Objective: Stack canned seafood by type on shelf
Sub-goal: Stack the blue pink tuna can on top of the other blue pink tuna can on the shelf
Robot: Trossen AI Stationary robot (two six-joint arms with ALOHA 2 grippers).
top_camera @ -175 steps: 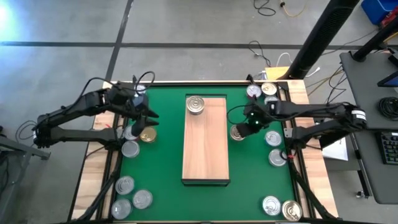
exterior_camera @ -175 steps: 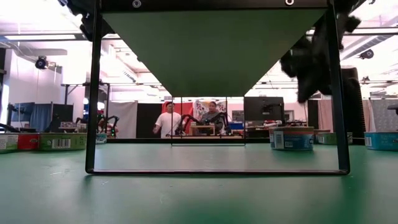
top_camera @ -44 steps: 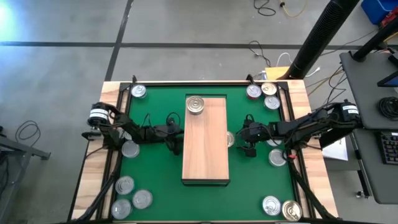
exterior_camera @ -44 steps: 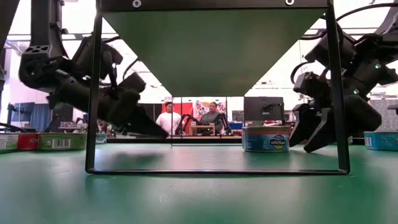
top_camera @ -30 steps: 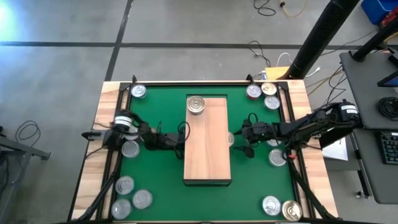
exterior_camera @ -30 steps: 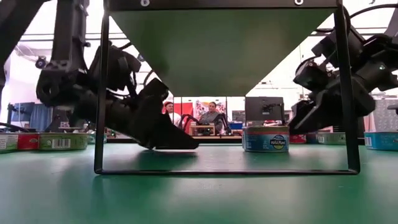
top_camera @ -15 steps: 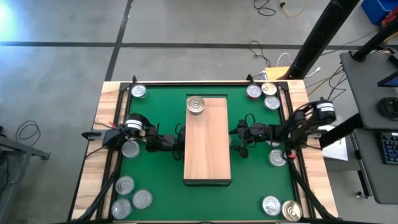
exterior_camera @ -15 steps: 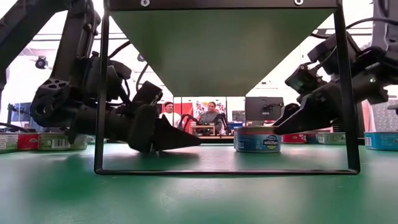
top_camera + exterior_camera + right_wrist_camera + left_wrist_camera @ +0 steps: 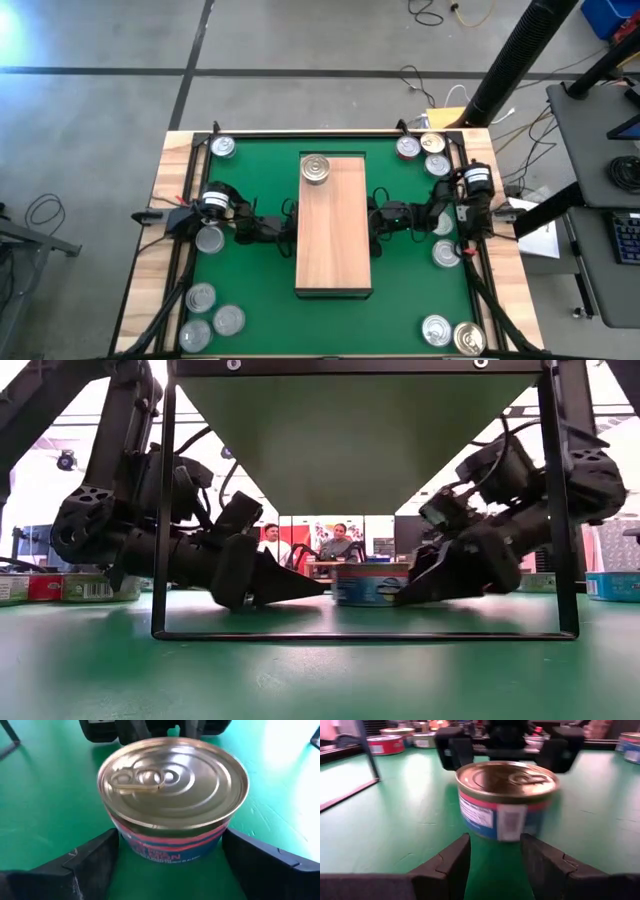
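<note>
While the high view shows one silver-topped tin (image 9: 315,169) alone on the far end of the shelf (image 9: 333,250), both arms lie low against its long sides, the left pincer (image 9: 283,231) at one edge and the right pincer (image 9: 376,217) at the other, their tips hidden beneath the board. In the low view, a blue-labelled tin (image 9: 366,583) sits on the green desk (image 9: 320,670) under the shelf; half a second earlier it stood nearer the shelf's leg, so the right pincer (image 9: 405,592) has slid it inward toward the left pincer (image 9: 300,588). The left wrist view shows that pincer's fingers (image 9: 442,870) apart, with the tin (image 9: 506,799) just beyond them. The right wrist view shows fingers (image 9: 82,860) spread wide either side of the tin (image 9: 172,802), seemingly not clamped. The tin appears to be passing beneath the shelf, not yet stacked.
</note>
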